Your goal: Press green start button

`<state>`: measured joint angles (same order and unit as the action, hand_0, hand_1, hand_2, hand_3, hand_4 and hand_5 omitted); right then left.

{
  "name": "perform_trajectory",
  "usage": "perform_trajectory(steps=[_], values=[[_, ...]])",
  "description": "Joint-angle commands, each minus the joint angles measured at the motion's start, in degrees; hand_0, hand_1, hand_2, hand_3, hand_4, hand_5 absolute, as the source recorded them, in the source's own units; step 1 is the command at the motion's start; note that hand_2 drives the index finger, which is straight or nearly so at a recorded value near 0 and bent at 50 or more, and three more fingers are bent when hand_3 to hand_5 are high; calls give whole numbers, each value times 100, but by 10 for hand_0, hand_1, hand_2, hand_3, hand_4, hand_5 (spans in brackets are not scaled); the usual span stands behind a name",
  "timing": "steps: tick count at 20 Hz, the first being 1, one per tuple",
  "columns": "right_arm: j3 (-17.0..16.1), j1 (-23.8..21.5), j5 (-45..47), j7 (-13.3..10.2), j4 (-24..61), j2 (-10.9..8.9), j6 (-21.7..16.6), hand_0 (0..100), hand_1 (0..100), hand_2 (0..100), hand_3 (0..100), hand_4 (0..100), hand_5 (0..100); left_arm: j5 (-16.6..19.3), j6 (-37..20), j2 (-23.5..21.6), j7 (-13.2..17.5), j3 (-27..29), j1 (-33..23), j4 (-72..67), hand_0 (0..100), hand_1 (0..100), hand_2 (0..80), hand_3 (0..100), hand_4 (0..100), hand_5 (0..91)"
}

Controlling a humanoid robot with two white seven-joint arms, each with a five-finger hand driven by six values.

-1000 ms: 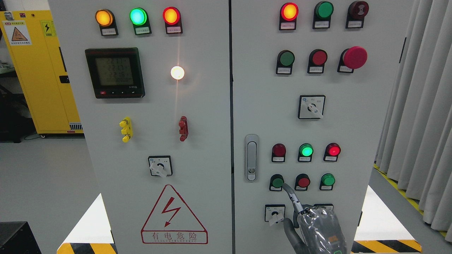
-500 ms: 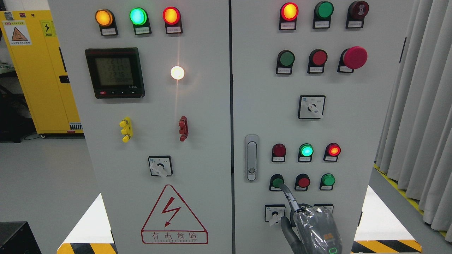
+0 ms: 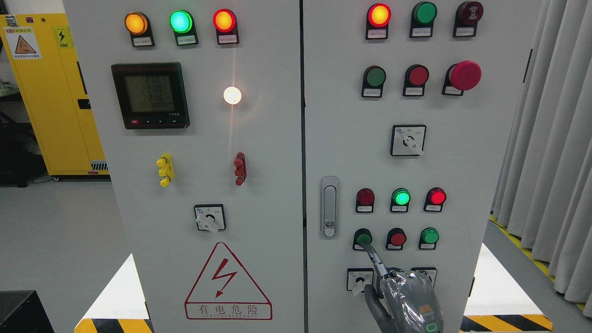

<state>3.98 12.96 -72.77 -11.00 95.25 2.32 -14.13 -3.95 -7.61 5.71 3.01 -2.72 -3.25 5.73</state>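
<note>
The green start button (image 3: pixel 363 238) sits at the left of the lower button row on the right cabinet door (image 3: pixel 462 162). My right hand (image 3: pixel 407 298), grey and wrapped in clear film, rises from the bottom edge just below that row. Its index finger (image 3: pixel 375 260) is stretched up and to the left, and its tip touches the lower edge of the green button. The other fingers are curled and hold nothing. The thumb (image 3: pixel 372 298) points up-left beside a small rotary switch (image 3: pixel 360 280). The left arm is out of view.
A red button (image 3: pixel 397 238) and another green button (image 3: pixel 429 236) stand right of the start button. Three indicator lamps (image 3: pixel 400 197) sit above them. A door latch (image 3: pixel 329 206) is to the left. Grey curtains (image 3: pixel 550 138) hang at the right, and a yellow cabinet (image 3: pixel 51 92) stands far left.
My right hand has shifted slightly left and down. The index fingertip has slid a little left along the lower edge of the green button and stays on it.
</note>
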Motion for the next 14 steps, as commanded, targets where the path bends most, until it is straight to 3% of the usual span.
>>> perform_trajectory(steps=[1,14], values=[[24,40,35,10,-68,-12,51,700,976,0,878,945,975,0,-3,0,-2,0,0,-2,120,556,0,0,0,0],[68,137,62,54,-85,-39,104,722,979,0,881,951,978,0,-3,0,-2,0,0,-2,120,556,0,0,0,0]])
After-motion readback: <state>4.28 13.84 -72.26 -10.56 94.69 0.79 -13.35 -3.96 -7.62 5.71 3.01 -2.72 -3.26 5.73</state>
